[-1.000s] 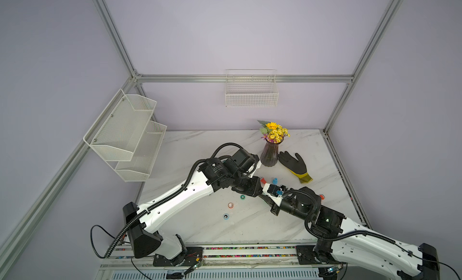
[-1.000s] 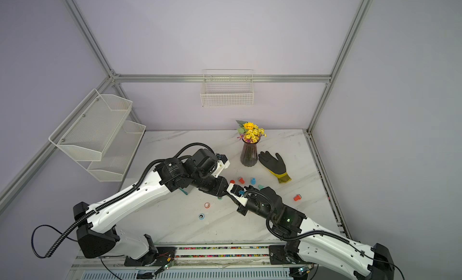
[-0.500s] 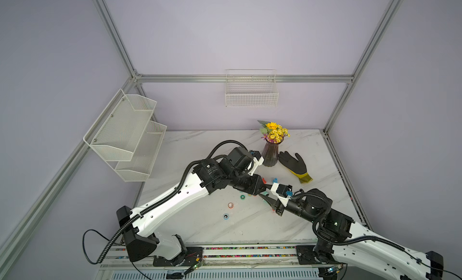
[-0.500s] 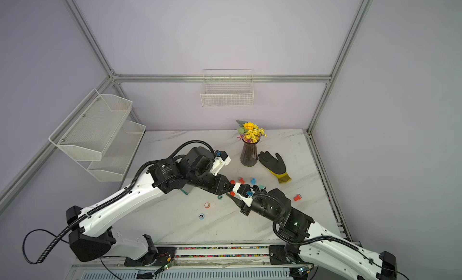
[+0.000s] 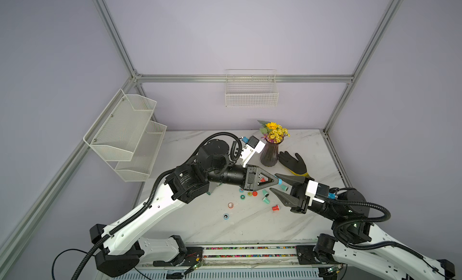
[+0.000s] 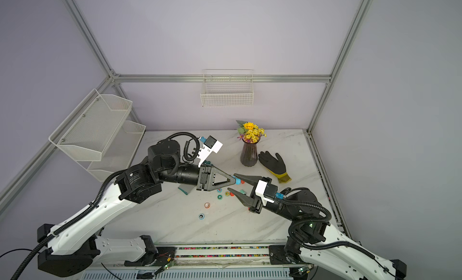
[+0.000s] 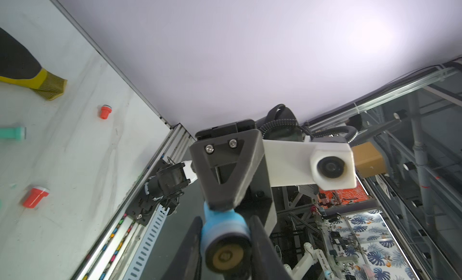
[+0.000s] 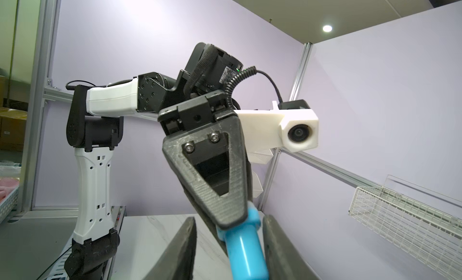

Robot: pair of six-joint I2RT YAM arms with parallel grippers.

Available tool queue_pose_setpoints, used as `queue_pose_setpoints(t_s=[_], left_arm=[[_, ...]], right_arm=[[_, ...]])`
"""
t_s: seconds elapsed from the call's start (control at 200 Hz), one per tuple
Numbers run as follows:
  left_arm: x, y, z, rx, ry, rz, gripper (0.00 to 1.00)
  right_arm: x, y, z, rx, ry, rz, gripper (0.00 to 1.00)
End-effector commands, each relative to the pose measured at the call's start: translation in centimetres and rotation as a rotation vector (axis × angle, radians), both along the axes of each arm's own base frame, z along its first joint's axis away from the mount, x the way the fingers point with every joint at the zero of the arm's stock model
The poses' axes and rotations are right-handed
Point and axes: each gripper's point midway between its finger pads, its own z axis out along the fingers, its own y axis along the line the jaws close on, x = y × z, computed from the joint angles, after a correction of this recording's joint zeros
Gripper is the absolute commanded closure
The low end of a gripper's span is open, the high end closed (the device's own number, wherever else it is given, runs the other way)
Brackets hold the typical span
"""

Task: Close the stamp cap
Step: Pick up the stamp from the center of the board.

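Right wrist | right gripper point(image 8: 228, 217) was opened within the last second, jaws spread clear of the stamp point(image 8: 246, 252) | stamp was left pinched mid-air by the left gripper point(image 8: 228, 223) (closing not done yet).

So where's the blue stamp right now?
In both top views the blue stamp is held above the table by the left gripper, between the open jaws of the right gripper, in front of the vase.
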Motion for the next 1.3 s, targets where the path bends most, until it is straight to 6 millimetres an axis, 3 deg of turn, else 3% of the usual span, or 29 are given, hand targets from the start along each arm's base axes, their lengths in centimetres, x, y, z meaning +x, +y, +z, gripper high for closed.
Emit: queue_pose_setpoints(t_s=[0.0, 0.165, 0.6, 0.805, 1.175, 1.295], left_arm=[[-1.4, 0.6, 3.5, -0.126, -0.021, -0.06, 0.86], [-1.6, 0.6, 3.5, -0.135, -0.01, -0.072, 0.86], [-1.6, 0.8, 3.4, -0.141, -0.009, -0.082, 0.87], [-1.6, 0.8, 3.6, -0.15, -0.006, -0.083, 0.87], [-1.9, 0.8, 3.8, -0.165, 0.006, -0.102, 0.88], [-2.0, 0.9, 3.9, -0.17, 0.004, -0.106, 0.88]], right_arm=[[-1.1, 0.0, 1.9, 0.047, -0.077, 0.04, 0.57], [-1.1, 0.0, 2.3, 0.055, -0.093, 0.037, 0.63], [-1.8, -1.5, 2.7, 0.124, -0.092, 0.034, 0.62], [-1.7, -1.1, 2.5, 0.121, -0.088, 0.048, 0.69], [-1.1, -0.1, 2.0, 0.1, -0.076, 0.052, 0.71], [-1.1, -0.2, 2.0, 0.103, -0.077, 0.053, 0.78]])
